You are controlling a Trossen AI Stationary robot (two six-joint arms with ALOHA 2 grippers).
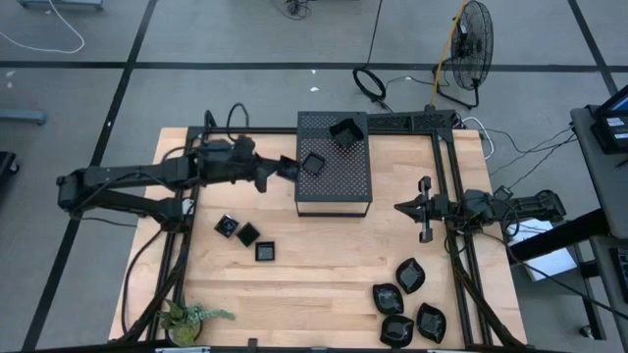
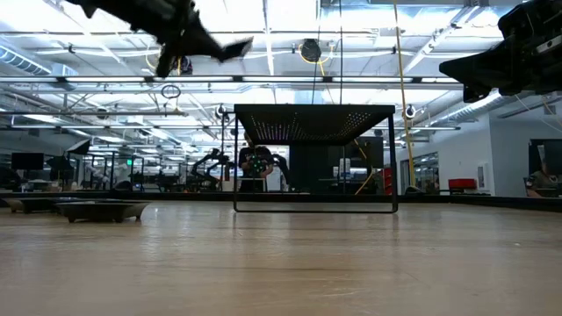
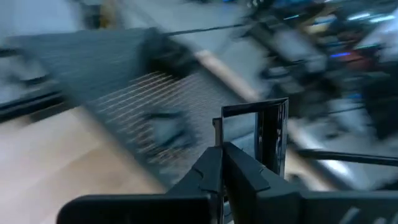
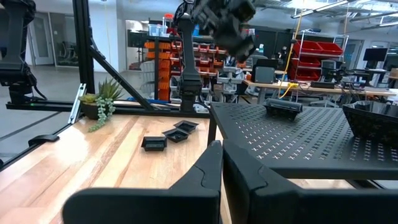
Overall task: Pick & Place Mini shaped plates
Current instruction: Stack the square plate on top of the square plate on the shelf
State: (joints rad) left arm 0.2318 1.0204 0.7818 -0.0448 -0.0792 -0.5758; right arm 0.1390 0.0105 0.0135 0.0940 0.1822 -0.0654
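High view: looks straight down on my whole worktop [image 1: 324,265] and both my arms. Low view: sits at worktop level, facing level across the wood into the hall behind, the perforated box [image 2: 314,158] dead ahead. Left wrist view: rides close above that box [image 3: 124,81], looking past my left claw [image 3: 222,163]. Right wrist view: looks past my right claw [image 4: 222,163] across the worktop. All four views share the box.

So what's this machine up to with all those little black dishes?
It is moving small dishes onto the black perforated box. The left gripper hangs at the box's edge, jaws shut on a square dish. Two dishes already sit on top. Three square ones and several leaf-shaped ones wait on the table. The right gripper waits, shut.
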